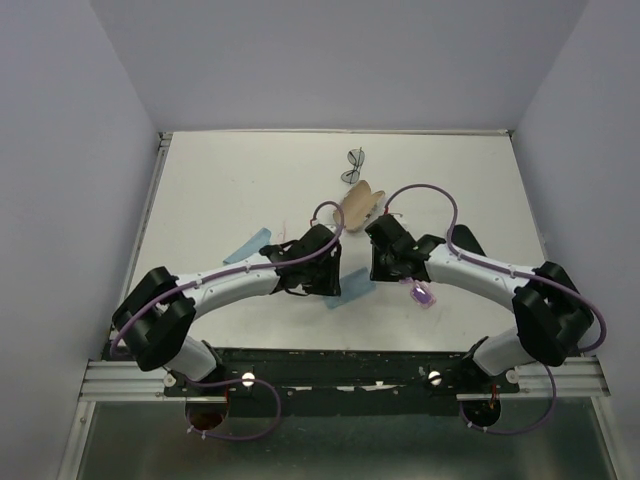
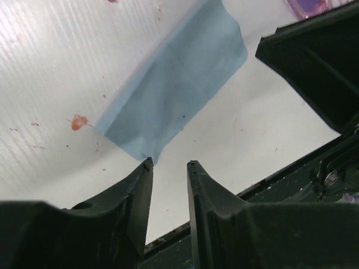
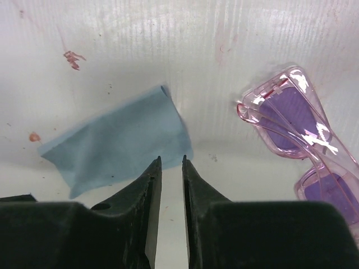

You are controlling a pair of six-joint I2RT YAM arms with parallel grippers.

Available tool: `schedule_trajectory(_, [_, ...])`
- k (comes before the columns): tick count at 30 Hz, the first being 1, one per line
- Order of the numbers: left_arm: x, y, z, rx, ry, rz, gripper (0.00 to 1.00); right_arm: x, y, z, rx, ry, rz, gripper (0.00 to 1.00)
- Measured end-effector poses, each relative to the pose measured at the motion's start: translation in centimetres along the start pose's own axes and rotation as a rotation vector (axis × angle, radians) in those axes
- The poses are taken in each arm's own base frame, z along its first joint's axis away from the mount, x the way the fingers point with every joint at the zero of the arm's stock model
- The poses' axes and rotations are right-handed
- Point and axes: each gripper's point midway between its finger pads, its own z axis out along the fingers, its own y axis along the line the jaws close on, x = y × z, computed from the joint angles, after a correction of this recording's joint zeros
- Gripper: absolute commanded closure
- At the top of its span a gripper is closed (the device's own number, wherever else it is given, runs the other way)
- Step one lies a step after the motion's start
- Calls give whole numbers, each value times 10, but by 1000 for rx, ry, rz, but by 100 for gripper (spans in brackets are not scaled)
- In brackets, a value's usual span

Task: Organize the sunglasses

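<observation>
White worktop point(image 1: 220, 190), ribbed under the wrist cameras, boxed by plain pale walls on the left, right and far sides. A few small reddish stains point(image 2: 78, 121) mark it.

Near edge: metal rail carrying both arm bases.

Middle: both arms reach inward, heads close together.
- Left gripper point(image 2: 170, 162): jaws parted, nothing between them.
- Right gripper point(image 3: 171, 159): jaws a narrow slot apart, likewise empty.
- Light blue cloth point(image 3: 112, 145) lies flat on the worktop between and just below the two.
- Second blue cloth point(image 1: 248, 245) lies further left, beside the left arm.

Pink-purple sunglasses point(image 3: 297, 129): lying on the worktop just to the right of the right gripper, not touching it, temples apparently folded.

Further out: beige soft pouch point(image 1: 358, 203), just beyond the grippers.

Farthest: dark-framed sunglasses point(image 1: 355, 165), just past the pouch, well clear of both arms.

Judgement on progress: early or mid-task. Both pairs lie loose on the worktop; neither sits in the pouch, and neither is held. Both remain to be stowed, and the pink pair looks the handier pick for the right arm.
</observation>
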Motion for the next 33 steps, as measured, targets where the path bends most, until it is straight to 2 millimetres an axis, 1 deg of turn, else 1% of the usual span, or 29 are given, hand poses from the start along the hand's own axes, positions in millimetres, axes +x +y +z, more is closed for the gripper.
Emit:
schedule_trajectory(2, [-6,1,1,14,-12,-27,72,-2,4,-2,-30,-15,7,73])
schedule_trajectory(5, [-15,2,4,33,-27,-59,77,-2,11,1,-68,-11,13,74])
schedule_trajectory(7, [-17,3,10,36,-20,-70,80,-2,16,4,-83,-8,15,75])
schedule_trajectory(13, [-8,15,30,-9,34,-90,82,5,19,22,-88,23,15,75])
schedule_trajectory(18, [-9,30,41,-46,50,-128,84,14,13,31,-76,51,25,75])
schedule_trajectory(20, [-8,36,45,-61,58,-145,85,14,13,31,-80,51,34,75])
schedule_trajectory(29, [-15,46,44,-88,37,-173,84,16,10,29,-104,26,60,75])
schedule_trajectory(31, [-16,51,41,-105,27,-178,79,17,10,29,-106,23,61,75])
schedule_trajectory(33, [-14,55,37,-111,24,-177,68,17,9,28,-106,23,61,71])
